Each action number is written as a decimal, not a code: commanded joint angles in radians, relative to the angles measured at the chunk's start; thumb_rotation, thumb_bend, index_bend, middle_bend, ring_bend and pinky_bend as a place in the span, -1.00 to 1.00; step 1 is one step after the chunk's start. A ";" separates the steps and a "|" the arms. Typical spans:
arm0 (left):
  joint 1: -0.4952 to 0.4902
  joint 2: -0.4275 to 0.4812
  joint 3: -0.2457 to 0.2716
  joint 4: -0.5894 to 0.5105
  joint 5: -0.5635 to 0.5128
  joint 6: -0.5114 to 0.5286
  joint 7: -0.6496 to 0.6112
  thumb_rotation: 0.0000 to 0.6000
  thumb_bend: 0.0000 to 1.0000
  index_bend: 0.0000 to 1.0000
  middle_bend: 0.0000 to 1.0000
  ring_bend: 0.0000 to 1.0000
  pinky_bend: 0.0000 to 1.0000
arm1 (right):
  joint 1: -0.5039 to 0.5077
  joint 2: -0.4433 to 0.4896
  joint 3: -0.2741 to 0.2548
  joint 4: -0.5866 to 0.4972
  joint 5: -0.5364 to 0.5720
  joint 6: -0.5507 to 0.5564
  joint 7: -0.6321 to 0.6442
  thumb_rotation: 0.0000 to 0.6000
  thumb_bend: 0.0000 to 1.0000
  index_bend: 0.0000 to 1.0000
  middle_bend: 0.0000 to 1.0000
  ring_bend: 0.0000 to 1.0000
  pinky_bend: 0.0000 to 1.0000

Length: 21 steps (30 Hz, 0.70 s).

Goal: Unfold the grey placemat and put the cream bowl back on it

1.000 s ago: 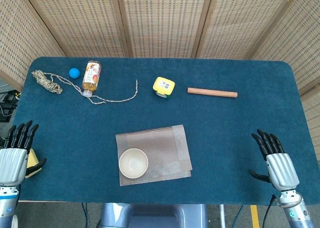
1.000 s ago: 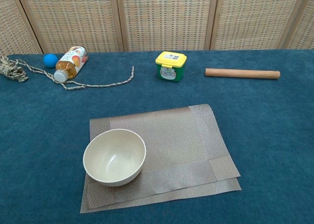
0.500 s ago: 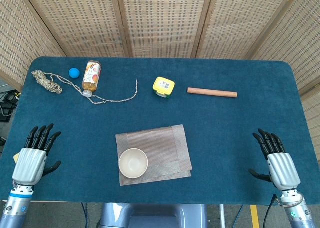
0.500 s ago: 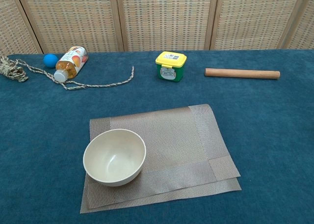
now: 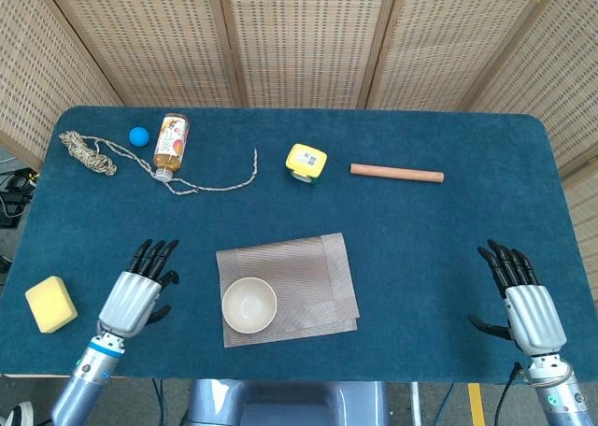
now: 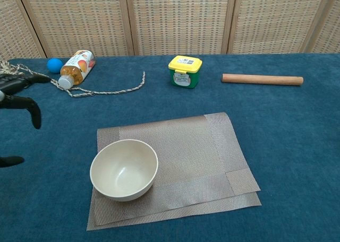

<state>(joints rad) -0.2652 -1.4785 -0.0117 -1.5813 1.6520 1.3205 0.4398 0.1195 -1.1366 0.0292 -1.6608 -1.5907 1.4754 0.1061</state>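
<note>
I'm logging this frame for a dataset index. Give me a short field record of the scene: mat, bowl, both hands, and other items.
placemat: grey placemat, still folded, near table centre
bowl: cream bowl, upright, on the mat's front left corner
left hand: left hand, empty, fingers apart, left of the mat
right hand: right hand, empty, fingers apart, near the right edge
other items: sponge, bottle, rope, blue ball, yellow-lidded tub, wooden rod

Rope [image 5: 121, 157], ball [image 5: 138, 135], bottle [image 5: 170, 144], tub [image 5: 306, 162], dowel [image 5: 396, 173], sponge [image 5: 50, 304].
</note>
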 commanded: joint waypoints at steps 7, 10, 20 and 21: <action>-0.065 -0.126 0.002 0.008 -0.024 -0.109 0.131 1.00 -0.75 -0.10 -1.00 -1.00 -1.00 | -0.001 0.020 0.004 0.000 0.008 0.000 0.046 1.00 -0.86 -1.00 -1.00 -1.00 -1.00; -0.082 -0.154 -0.001 0.006 -0.035 -0.135 0.164 1.00 -0.75 -0.10 -1.00 -1.00 -1.00 | -0.001 0.026 0.005 0.001 0.010 -0.001 0.061 1.00 -0.86 -1.00 -1.00 -1.00 -1.00; -0.120 -0.233 -0.004 0.016 -0.090 -0.205 0.243 1.00 -0.72 -0.05 -1.00 -1.00 -1.00 | 0.001 0.037 0.008 0.002 0.014 -0.006 0.092 1.00 -0.86 -1.00 -1.00 -1.00 -1.00; -0.122 -0.239 -0.004 0.018 -0.094 -0.209 0.247 1.00 -0.69 -0.03 -1.00 -1.00 -1.00 | 0.001 0.038 0.008 0.002 0.014 -0.006 0.094 1.00 -0.86 -1.00 -1.00 -1.00 -1.00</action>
<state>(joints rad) -0.3840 -1.7127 -0.0151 -1.5664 1.5626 1.1157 0.6829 0.1200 -1.0991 0.0368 -1.6586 -1.5769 1.4693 0.1996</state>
